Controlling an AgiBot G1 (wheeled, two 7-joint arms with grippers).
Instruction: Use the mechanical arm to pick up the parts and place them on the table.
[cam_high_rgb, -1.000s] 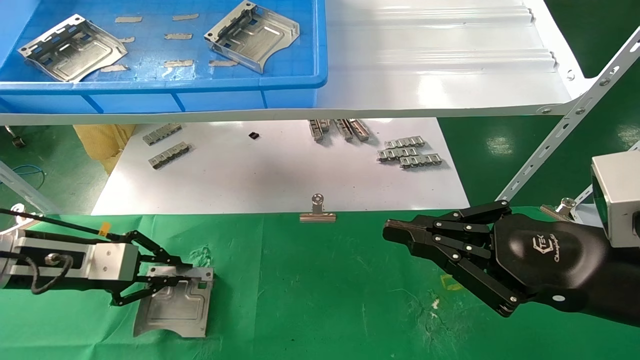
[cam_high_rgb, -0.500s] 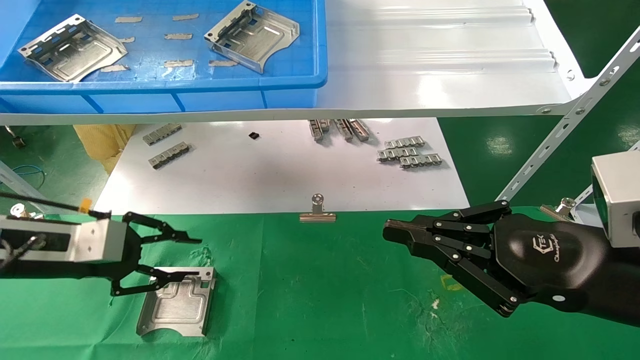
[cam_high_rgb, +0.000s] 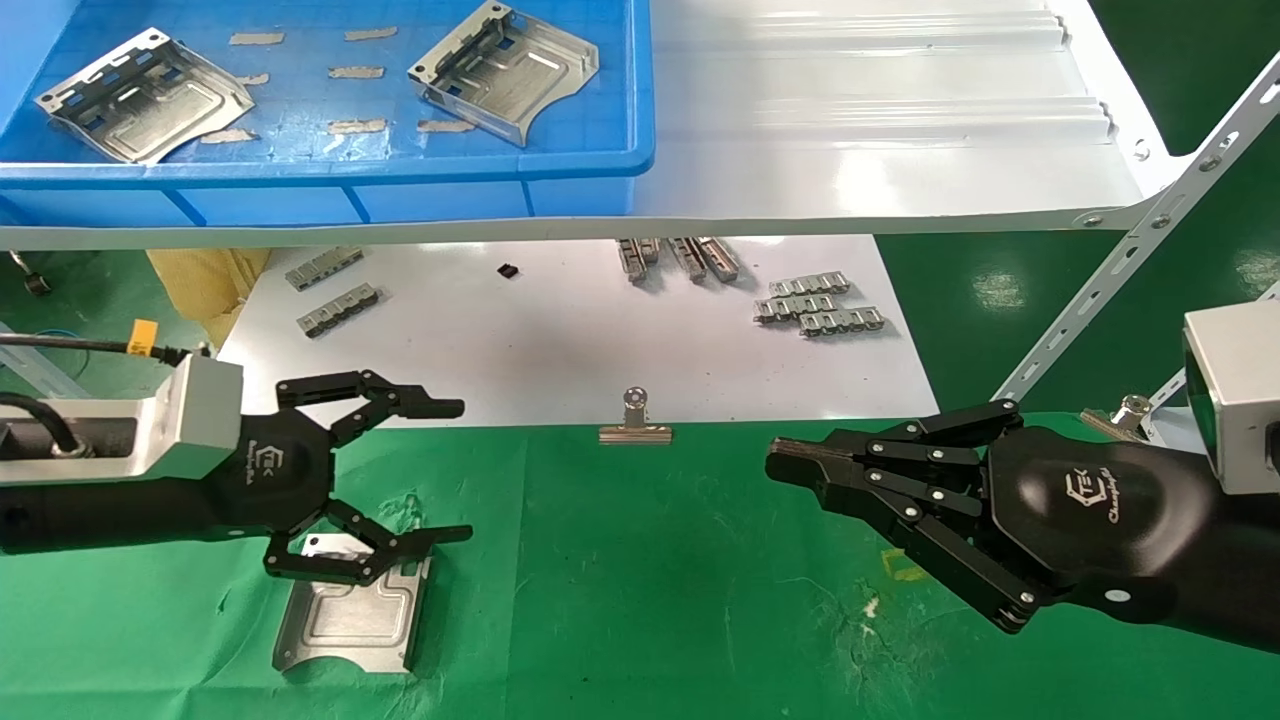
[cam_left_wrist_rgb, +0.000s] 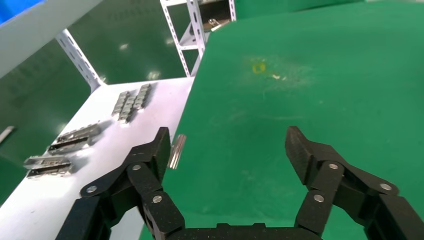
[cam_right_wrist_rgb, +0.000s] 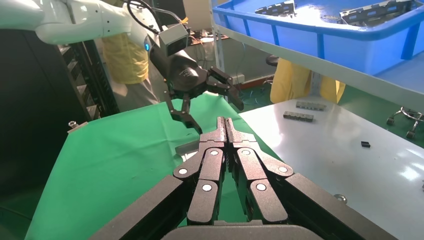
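Left gripper (cam_high_rgb: 455, 470): spread, empty, above part (cam_high_rgb: 350, 610) | Part: flat on table (cam_high_rgb: 650, 600), 7 o'clock of binder clip (cam_high_rgb: 635, 418) | Advice: rise clear before bin (cam_high_rgb: 590, 165) (two left) | Right gripper (cam_high_rgb: 785, 462): clenched, parked at 4 o'clock

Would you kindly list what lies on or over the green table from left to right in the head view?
Left gripper open above the part → binder clip → right gripper, shut, over the table.

Wrinkled green-clothed table (cam_high_rgb: 650, 600) — one silver part (cam_high_rgb: 350, 620) flat on it
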